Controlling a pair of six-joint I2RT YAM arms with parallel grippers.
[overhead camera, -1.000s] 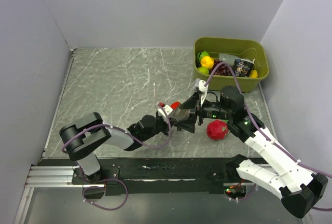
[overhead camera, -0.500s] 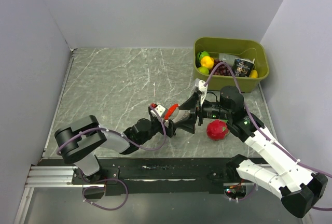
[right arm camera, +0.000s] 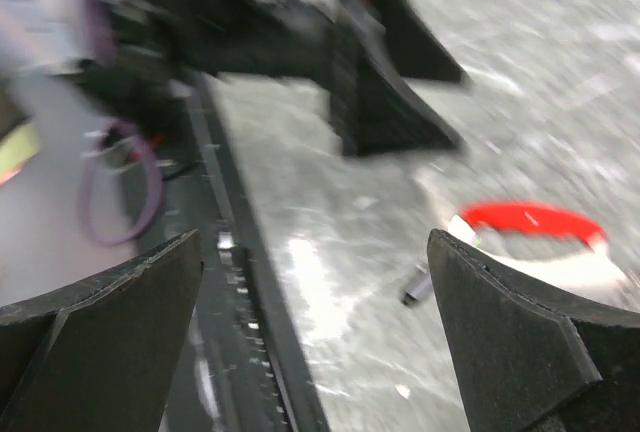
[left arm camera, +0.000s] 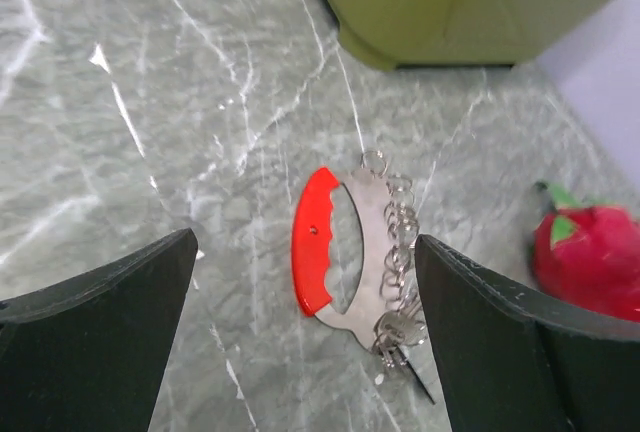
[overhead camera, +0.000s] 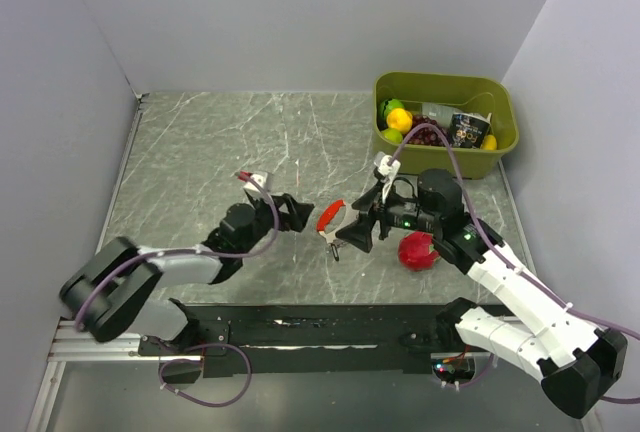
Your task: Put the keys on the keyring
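From above, the left gripper stands with its jaws wide apart and holds nothing. The right gripper faces it, also spread and empty. The keys lie flat on the marble table between the two tips, touching neither. Bare tabletop spreads behind and beyond the left gripper. Beside the right gripper, toward the table's front edge, sits a red toy fruit, and farther off an olive bin holds a dark packet whose print is too small to read.

In the left wrist view, the keys' long axis runs straight ahead of the gap. The red handle is left, the metal strip right, edged with small wire rings.

The right wrist view is blurred. The keys lie ahead, toward the right finger, near the table's front rail.
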